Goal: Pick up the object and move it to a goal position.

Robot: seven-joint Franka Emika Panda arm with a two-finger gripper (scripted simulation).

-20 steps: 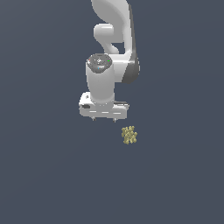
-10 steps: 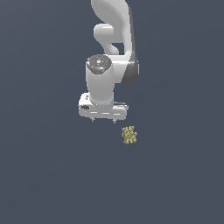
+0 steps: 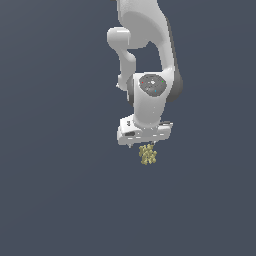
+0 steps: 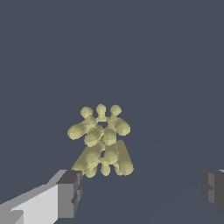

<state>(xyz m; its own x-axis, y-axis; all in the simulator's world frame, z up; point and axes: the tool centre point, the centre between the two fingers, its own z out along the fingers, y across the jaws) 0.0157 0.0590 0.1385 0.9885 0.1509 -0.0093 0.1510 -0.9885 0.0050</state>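
Pale yellow-olive knobs make up the object [image 4: 101,141], a small lumpy cluster lying alone on the flat slate-grey ground [image 4: 175,65], which shows no edge or corner in either view to place it by. Nearest in the wrist view are the two dark finger pads [image 4: 70,189] of the pincer [image 4: 142,189], standing wide apart with nothing between them; the cluster sits just beyond the pad line and nearer one pad than the other, so it is not centred in the gap. In the exterior view the white pincer [image 3: 144,144] hangs directly above the object [image 3: 147,154], whose top shows just below the fingertips; whether the tips are level with it or a little above it cannot be told. Behind and above rises the white Panda arm [image 3: 150,95], bent down over the spot. By my reading the task is in its early part: the approach looks nearly done, but the object is not gripped and not lifted, and the pincer probably needs a small sideways correction and a final descent before closing. The lift and the carry to the goal are all left to do, and no goal marker shows in either picture, so where it must go cannot be said. No container of any kind is in view.
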